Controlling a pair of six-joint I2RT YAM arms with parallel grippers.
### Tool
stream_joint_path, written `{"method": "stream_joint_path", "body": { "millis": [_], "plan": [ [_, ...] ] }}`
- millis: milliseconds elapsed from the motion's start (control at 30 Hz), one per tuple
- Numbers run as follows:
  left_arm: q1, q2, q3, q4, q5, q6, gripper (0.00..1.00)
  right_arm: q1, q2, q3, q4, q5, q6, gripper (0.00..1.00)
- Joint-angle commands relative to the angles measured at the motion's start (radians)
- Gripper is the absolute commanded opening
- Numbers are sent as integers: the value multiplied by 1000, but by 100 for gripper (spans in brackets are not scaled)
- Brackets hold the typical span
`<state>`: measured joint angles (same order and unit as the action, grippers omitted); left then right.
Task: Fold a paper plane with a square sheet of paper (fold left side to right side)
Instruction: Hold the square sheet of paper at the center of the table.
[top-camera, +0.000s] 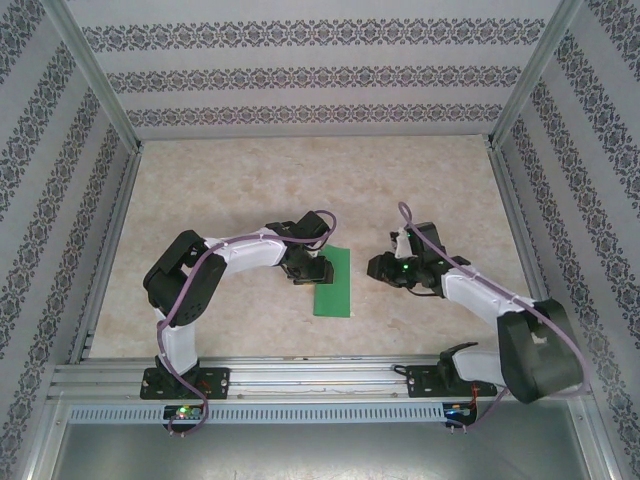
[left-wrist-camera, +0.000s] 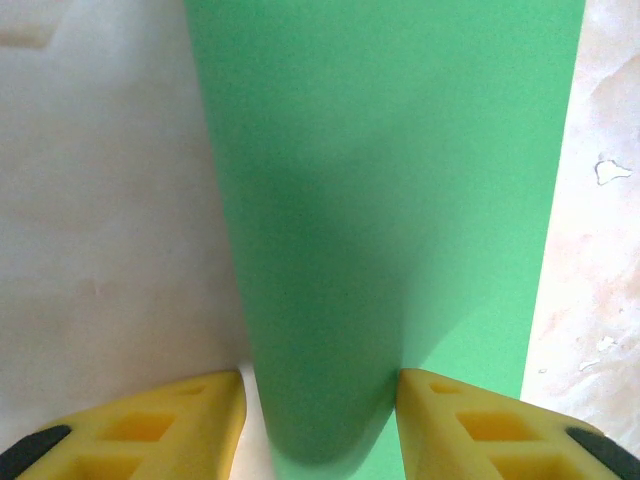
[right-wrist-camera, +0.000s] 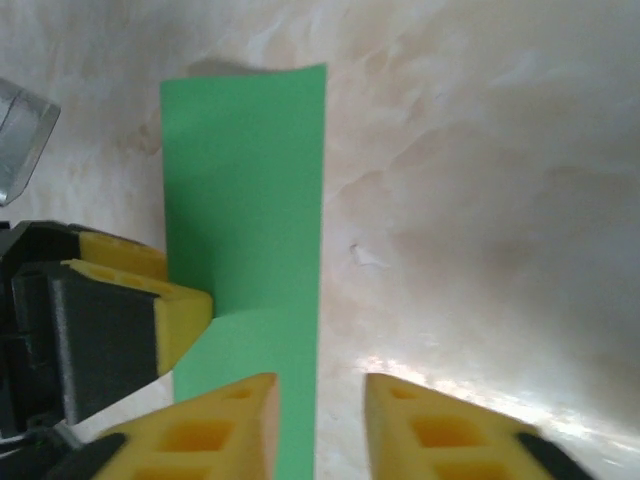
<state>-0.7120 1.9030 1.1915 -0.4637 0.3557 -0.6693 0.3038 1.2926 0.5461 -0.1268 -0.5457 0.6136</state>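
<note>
Paper (top-camera: 335, 290), a narrow green folded strip, lies in the middle of the table (top-camera: 250, 190). My left gripper (top-camera: 309, 271) straddles its left side, jaws spread. My right gripper (top-camera: 379, 268) hovers at its right edge, jaws apart, pinching nothing.

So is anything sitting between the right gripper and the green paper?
Nothing visible. Just bare table lies between the right gripper and the paper's right edge; the left gripper sits at the paper's opposite edge.

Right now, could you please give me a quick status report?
Left gripper open, astride rounded edge of folded sheet. Right gripper open by its opposite edge. Nothing in the way.
</note>
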Motion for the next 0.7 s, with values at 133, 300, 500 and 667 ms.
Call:
{"method": "stream_joint_path", "body": {
  "millis": [133,300,500,667],
  "plan": [
    [-40,82,-24,-1,5,4,46,113,151,25,186,-125,116,1],
    [-40,84,-24,-1,5,4,46,157,233,70,196,-105,120,0],
    [-40,87,-24,0,4,4,46,178,300,87,193,-82,124,0],
    [-40,88,-22,0,5,4,46,184,342,89,179,-67,123,0]
  ]
}}
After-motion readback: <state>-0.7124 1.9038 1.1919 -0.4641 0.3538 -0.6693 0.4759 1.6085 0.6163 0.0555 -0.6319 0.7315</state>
